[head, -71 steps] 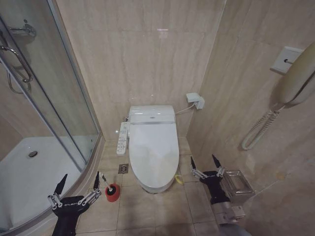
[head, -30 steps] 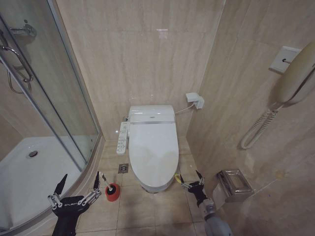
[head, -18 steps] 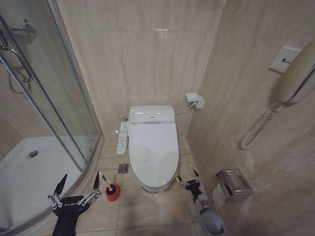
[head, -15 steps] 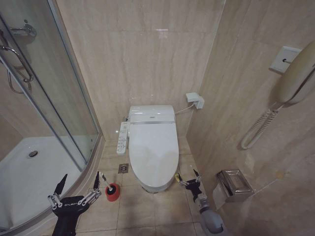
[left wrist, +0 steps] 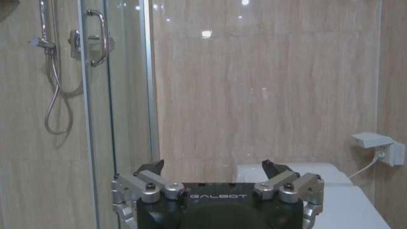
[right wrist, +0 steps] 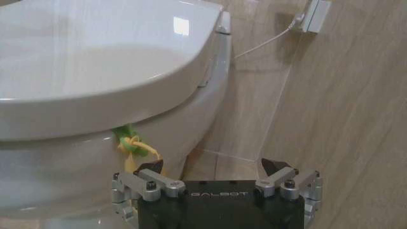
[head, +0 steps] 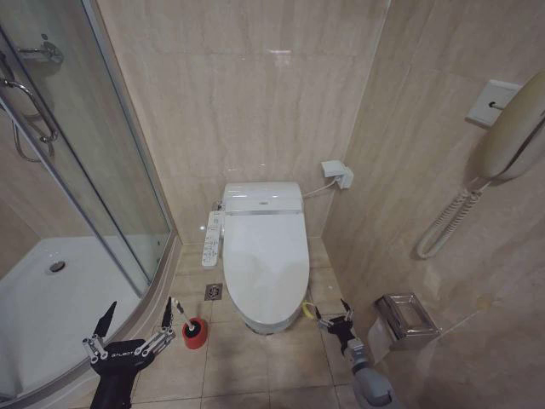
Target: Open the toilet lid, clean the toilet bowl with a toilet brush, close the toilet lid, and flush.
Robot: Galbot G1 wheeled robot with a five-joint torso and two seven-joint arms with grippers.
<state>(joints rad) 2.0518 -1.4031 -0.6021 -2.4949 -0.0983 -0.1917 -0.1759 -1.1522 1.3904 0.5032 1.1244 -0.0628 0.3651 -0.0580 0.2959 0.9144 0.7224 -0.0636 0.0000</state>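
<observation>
At the lower right of the head view, the right claw (head: 331, 316) hangs low with fingers spread, just beside the toilet's front right rim, near a yellow-green loop (right wrist: 131, 146) that seems tied under the toilet lid (head: 266, 260). The left claw (head: 136, 326) waits spread at lower left, near the toilet brush (head: 182, 316) in its red cup (head: 195, 333). The lid lies shut over the toilet bowl (right wrist: 76, 167). Opening appears to be the step in hand; the next move likely calls for catching that loop and lifting.
</observation>
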